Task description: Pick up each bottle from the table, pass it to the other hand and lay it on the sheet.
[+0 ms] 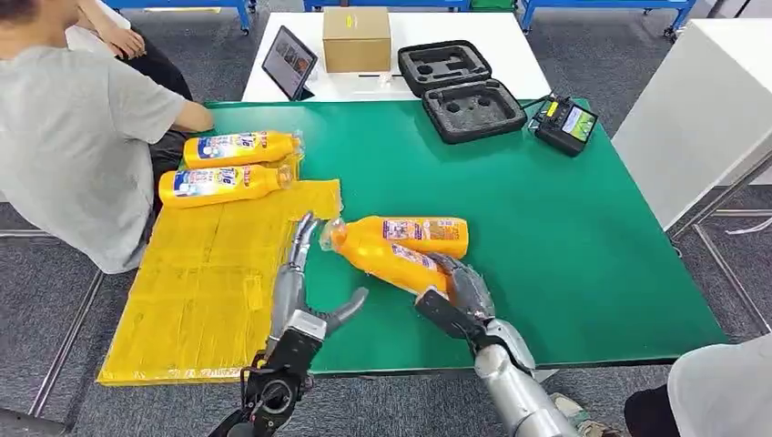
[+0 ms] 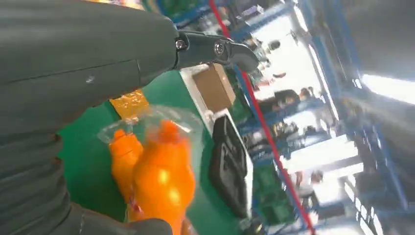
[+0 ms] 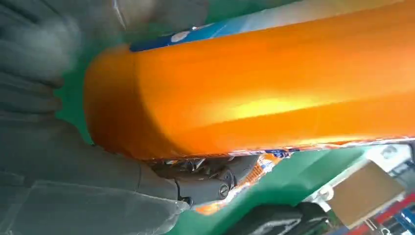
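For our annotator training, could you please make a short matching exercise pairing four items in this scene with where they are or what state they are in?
Items:
1. right robot hand
2. left robot hand
3. cardboard box
4. yellow sheet

States:
A. on the white table
B. open, beside the held bottle's cap
C. grips an orange bottle
D. carries two bottles at its far end

Pairs: 1-C, 2-B, 3-A, 4-D

My head camera looks down over the green table (image 1: 564, 228). Both my wrist cameras sit close behind my hands, sharing the bottle (image 3: 254, 93) above that table.
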Robot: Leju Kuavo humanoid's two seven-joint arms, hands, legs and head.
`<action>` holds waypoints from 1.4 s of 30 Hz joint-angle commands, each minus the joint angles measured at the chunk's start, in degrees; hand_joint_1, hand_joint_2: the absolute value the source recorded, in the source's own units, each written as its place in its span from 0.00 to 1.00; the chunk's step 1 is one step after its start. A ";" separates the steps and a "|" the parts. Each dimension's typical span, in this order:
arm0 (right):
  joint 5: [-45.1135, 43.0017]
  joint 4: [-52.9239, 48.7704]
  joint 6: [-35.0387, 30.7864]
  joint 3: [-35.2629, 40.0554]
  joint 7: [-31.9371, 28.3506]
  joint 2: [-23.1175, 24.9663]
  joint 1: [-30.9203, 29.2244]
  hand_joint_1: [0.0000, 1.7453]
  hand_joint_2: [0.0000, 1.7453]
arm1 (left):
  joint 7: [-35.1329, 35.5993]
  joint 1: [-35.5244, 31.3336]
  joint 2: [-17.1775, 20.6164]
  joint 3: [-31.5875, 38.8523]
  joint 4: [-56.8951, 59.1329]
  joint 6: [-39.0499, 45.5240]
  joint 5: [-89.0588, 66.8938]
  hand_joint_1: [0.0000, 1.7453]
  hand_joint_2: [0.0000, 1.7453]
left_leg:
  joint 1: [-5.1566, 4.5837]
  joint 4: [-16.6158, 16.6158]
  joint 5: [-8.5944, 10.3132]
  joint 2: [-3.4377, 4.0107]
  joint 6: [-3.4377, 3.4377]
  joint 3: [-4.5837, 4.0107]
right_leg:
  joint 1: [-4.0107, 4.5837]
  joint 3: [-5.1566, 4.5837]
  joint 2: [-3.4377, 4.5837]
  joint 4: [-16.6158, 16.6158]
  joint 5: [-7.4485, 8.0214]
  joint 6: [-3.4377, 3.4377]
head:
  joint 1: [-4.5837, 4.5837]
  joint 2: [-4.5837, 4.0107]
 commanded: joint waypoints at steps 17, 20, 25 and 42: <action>-18.77 -4.89 -3.85 2.32 -6.83 1.06 5.04 1.00 1.00 | 2.87 -3.20 -3.87 1.13 16.26 -11.32 22.39 0.00 1.00 | 0.01 -0.04 0.05 -0.31 -0.09 -0.59 | 0.00 -0.48 -0.18 -0.03 -0.01 -0.07 | 0.02 0.00; -19.04 -2.37 -4.73 4.99 -6.88 1.30 3.52 1.00 1.00 | 4.61 -5.20 -4.14 -2.10 20.21 -13.79 23.24 0.00 1.00 | 0.01 -0.01 0.03 -0.22 -0.07 -0.72 | 0.00 -0.61 -0.11 0.00 -0.01 -0.05 | 0.02 0.00; -18.76 -0.24 -5.75 6.89 -6.91 2.10 2.05 1.00 1.00 | 5.44 -6.18 -4.55 -3.24 22.16 -15.27 23.93 0.00 1.00 | 0.01 0.00 0.04 -0.17 -0.06 -0.81 | 0.00 -0.68 -0.03 0.02 0.01 -0.05 | 0.00 0.00; -16.42 6.72 -9.93 12.15 -6.82 4.37 -1.43 1.00 1.00 | 5.03 -9.04 -6.23 -3.02 21.48 -15.10 25.87 0.00 1.00 | 0.03 0.05 0.05 -0.25 -0.06 -1.12 | 0.02 -0.98 -0.08 0.07 0.01 -0.05 | 0.00 0.00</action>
